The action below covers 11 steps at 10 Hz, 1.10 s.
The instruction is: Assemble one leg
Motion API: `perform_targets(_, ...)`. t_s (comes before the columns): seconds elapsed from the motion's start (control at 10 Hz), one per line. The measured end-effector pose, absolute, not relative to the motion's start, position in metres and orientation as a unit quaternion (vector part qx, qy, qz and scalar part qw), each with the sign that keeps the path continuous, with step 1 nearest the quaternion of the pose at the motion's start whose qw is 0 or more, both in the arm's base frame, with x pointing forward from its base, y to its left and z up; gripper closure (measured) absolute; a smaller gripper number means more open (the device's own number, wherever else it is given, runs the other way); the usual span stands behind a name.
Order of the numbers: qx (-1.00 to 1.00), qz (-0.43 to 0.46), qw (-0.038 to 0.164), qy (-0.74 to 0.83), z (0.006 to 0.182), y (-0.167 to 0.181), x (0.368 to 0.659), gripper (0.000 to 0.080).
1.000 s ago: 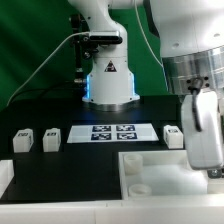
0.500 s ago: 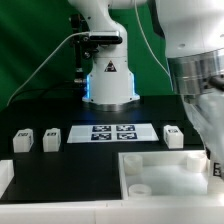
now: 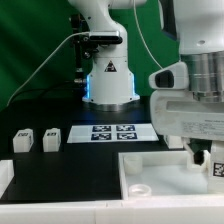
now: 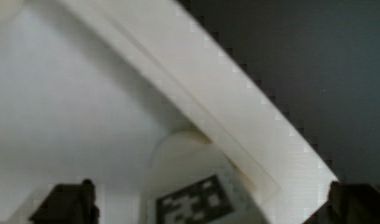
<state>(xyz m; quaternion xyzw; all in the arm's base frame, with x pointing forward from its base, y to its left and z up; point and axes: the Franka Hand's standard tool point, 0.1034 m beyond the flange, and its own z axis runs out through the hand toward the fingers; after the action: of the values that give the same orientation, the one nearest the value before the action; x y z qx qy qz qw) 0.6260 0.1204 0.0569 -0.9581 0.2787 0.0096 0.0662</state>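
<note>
In the wrist view a leg (image 4: 201,200), a small white block with a black-and-white tag, lies between my gripper (image 4: 210,203) fingers, beside the slanted wall of the large white tray-like piece (image 4: 187,70). The dark fingertips (image 4: 66,202) stand wide apart and do not touch the leg. The gripper is open. In the exterior view the gripper (image 3: 208,160) hangs low over the tray's (image 3: 150,160) right end, where a tagged leg (image 3: 217,166) peeks out. Two more legs (image 3: 22,140) (image 3: 51,137) stand on the table at the exterior view's left.
The marker board (image 3: 112,133) lies in front of the robot base (image 3: 108,75). My arm's big white body (image 3: 195,100) fills the exterior view's right. A small round boss (image 3: 140,188) stands up from the tray floor.
My arm has turned its wrist over the tray's right end. It now hides the leg that stood right of the marker board.
</note>
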Motion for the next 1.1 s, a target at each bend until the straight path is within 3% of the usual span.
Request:
perform_targets(0.2, -0.993, -0.009, 0.046, 0.111, 0.06, 0.1138, 0.6337, 0.0151)
perform_targets(0.5, -0.99, -0.007, 0.047, 0.132, 0.0597, 0.1141, 0.6334, 0.0177)
perform_targets(0.6, -0.985, -0.006, 0.048, 0.165, 0.0597, 0.1147, 0.6333, 0.0373)
perform_targets(0.7, -0.975, -0.003, 0.049, 0.219, 0.0597, 0.1156, 0.6332, 0.0508)
perform_targets(1.1, -0.894, 0.011, 0.052, 0.444, 0.0592, 0.1141, 0.6329, 0.0511)
